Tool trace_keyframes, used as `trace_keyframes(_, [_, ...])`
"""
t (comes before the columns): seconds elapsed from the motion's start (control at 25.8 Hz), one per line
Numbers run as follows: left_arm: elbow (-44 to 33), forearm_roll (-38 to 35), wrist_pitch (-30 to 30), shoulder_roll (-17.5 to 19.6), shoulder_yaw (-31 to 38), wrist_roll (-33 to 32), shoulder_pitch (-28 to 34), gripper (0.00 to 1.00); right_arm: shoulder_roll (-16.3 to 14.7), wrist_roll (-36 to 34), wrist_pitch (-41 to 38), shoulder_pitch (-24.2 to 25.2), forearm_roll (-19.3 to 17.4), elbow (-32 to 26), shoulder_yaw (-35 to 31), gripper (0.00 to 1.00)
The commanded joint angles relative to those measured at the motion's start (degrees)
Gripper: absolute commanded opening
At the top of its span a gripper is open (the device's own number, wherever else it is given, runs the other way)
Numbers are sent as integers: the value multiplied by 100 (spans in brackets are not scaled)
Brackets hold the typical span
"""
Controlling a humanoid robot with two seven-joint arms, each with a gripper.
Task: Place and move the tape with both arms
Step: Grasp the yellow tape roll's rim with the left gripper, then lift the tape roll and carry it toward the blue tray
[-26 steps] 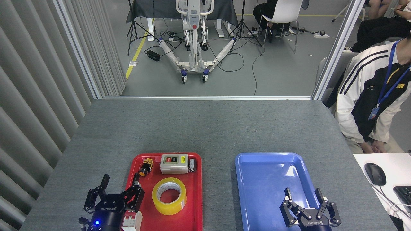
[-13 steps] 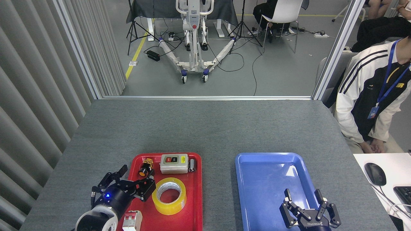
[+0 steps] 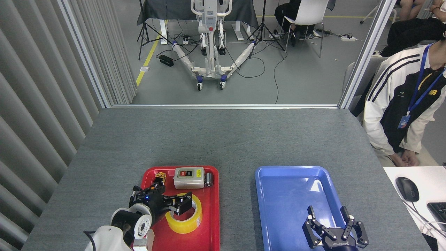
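Left gripper: fingers spread apart, pointing right across the tape, with one tip over the roll and the other by the yellow-and-black push-button part. Contact with the roll cannot be told from this angle; nothing is clamped. A blue light shows on the gripper body, and the white wrist section trails back to the lower left.

The tape lies flat in the red tray, partly under and just right of those fingers, hole facing up (yellow wall, white core). Beyond the fingers, at the tray's far end, sit a grey switch box with red and black buttons, a small dark cylinder just beside it on the right, and a small yellow-and-black push-button part to its left, partly hidden by the gripper. A white component is near the tray's near-left corner, below the wrist.

Right gripper: fingers splayed open and pointing up, holding nothing, over the near-right part of the blue tray. Both trays rest on the grey table, well apart from each other.

A seated person is at the table's right edge.
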Motion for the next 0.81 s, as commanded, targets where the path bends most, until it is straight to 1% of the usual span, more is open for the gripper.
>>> trace_keyframes(0.0, [137,-48,-17,-31,-3,-41,-40,99,1,-6,2,0,2,0,0,100])
trace_keyframes(0.16, [278,-92,0,-22,23,-295,-31,99,1,-6,2,0,2,0,0,100])
trace_keyframes(0.31, [313,-197,18,-13,234,-586,-23,99,1,-6,2,-9,2,0,0,100])
trace_keyframes(0.62, [533,-197,18,-31,234,-603,-14,99,-17,-6,2,-18,2,9,0,100])
trace_keyframes(0.66, [542,-197,53,-22,234,-603,-14,98,-17,-6,2,-18,10,9,0,100])
trace_keyframes(0.7, [559,-197,62,-5,225,-603,-5,90,-17,-6,-7,-18,10,9,0,100])
trace_keyframes(0.74, [594,-197,62,-5,225,-603,4,79,-17,-6,-7,-18,10,9,0,100])
trace_keyframes(0.78, [647,-197,44,4,225,-603,4,70,-26,-6,2,-18,10,9,0,100])
